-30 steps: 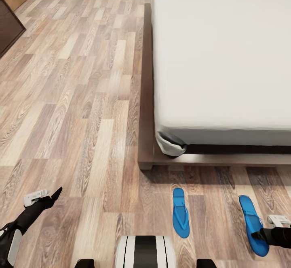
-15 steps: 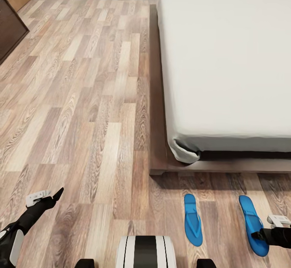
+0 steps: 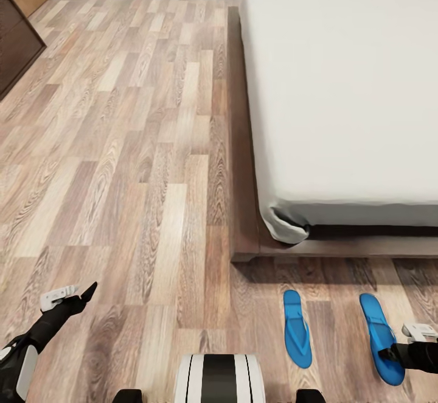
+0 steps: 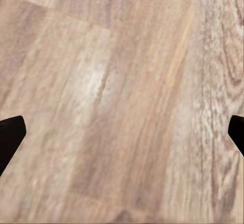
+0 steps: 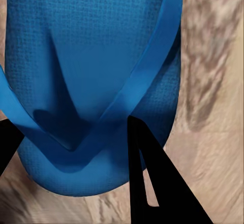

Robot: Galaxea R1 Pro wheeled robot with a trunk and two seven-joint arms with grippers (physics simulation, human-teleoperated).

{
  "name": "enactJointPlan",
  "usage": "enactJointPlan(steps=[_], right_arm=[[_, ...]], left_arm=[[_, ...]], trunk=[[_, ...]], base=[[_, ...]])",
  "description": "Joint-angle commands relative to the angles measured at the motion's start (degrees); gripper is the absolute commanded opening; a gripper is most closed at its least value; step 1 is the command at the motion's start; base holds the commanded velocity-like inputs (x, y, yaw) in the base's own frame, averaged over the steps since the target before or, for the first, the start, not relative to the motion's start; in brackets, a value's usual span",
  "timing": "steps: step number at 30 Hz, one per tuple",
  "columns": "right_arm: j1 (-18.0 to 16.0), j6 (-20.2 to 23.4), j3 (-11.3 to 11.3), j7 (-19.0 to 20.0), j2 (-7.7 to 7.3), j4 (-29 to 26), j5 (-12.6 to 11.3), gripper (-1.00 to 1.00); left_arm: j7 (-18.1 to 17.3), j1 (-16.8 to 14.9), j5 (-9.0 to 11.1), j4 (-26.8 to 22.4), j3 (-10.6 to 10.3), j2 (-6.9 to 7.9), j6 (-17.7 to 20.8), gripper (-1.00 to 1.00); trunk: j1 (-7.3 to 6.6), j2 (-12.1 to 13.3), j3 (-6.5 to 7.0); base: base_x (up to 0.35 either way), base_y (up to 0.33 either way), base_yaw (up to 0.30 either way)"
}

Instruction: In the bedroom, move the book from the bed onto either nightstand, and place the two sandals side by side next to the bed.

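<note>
Nearest, the right hand [image 5: 76, 137] was at the right sandal [image 3: 381, 336], fingers open around its thin strap [image 5: 147, 76]; light and floppy, it should hang bent once lifted. The left hand [image 4: 122, 132] was spread empty. The left sandal [image 3: 297, 329] lay nearby, before the bed [image 3: 340, 86].

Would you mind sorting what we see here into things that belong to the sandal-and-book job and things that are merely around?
Part of the job:
bed
left sandal
right sandal, at the right gripper

Merely around:
dark wooden cabinet
wood-plank floor
</note>
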Motion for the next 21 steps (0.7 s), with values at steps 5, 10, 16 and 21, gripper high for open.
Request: enactJointPlan(steps=[5,10,16,21], right_arm=[[0.01,0.5,-0.13,0.0,-0.01,-0.08,-0.34,-1.0],[0.01,0.47,-0.13,-0.01,-0.01,-0.08,-0.34,-1.0],[0.01,0.43,-0.13,-0.04,-0.01,-0.08,-0.33,-1.0],[0.01,0.42,-0.13,-0.06,-0.01,-0.08,-0.29,-1.0]], left_arm=[[-0.33,-0.04,0.37,0.07,0.09,-0.04,0.15,1.0],[-0.42,-0.04,0.43,0.12,0.09,-0.04,0.21,1.0],[-8.88,-0.04,0.91,-0.22,-0.12,-0.39,4.62,1.0],[-16.47,-0.44,2.74,-6.16,-0.12,-3.92,16.22,1.0]], trunk=[[-0.02,-0.01,-0.03],[-0.02,-0.01,-0.03],[-0.02,-0.01,-0.03],[-0.02,-0.01,-0.03]], base=[[-0.087,0.253,0.0],[-0.07,0.24,0.0],[-0.01,0.038,0.0],[0.0,0.002,0.0]])
